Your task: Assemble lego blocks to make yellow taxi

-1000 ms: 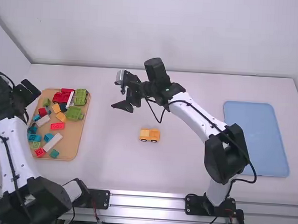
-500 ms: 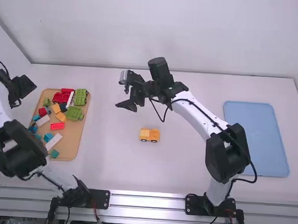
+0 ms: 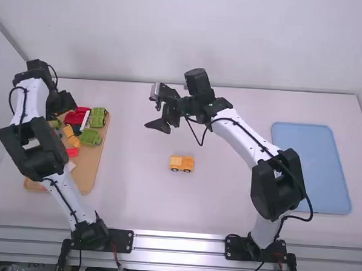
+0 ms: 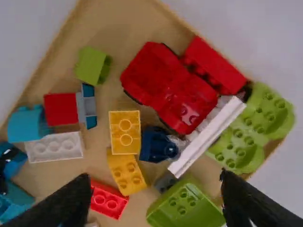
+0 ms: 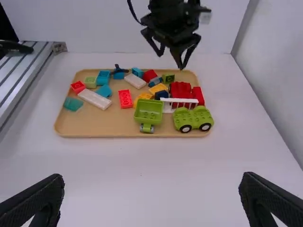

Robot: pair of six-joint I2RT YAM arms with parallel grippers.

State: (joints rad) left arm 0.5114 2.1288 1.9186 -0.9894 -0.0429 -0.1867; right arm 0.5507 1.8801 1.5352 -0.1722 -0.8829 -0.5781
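My left gripper (image 3: 64,105) is over the back part of the wooden tray; in the left wrist view the same gripper (image 4: 156,198) stands open above the bricks. Two yellow bricks, one (image 4: 125,132) beside a dark blue piece and another (image 4: 127,174) touching it, lie between red and green parts. The yellow-orange car base (image 3: 181,163) stands on the table at the middle. Behind it, my right gripper (image 3: 154,117) is held above the table; in the right wrist view that gripper (image 5: 151,201) is wide open with nothing between its fingers.
The wooden tray (image 3: 93,173) holds several red, blue, white and green bricks, a red car body (image 4: 165,85) and a green car base (image 5: 193,118). A blue mat (image 3: 311,169) lies at the right of the table.
My left arm has swung from the left edge toward the back of the tray, uncovering then covering parts of it. My right gripper has shifted slightly to the right.
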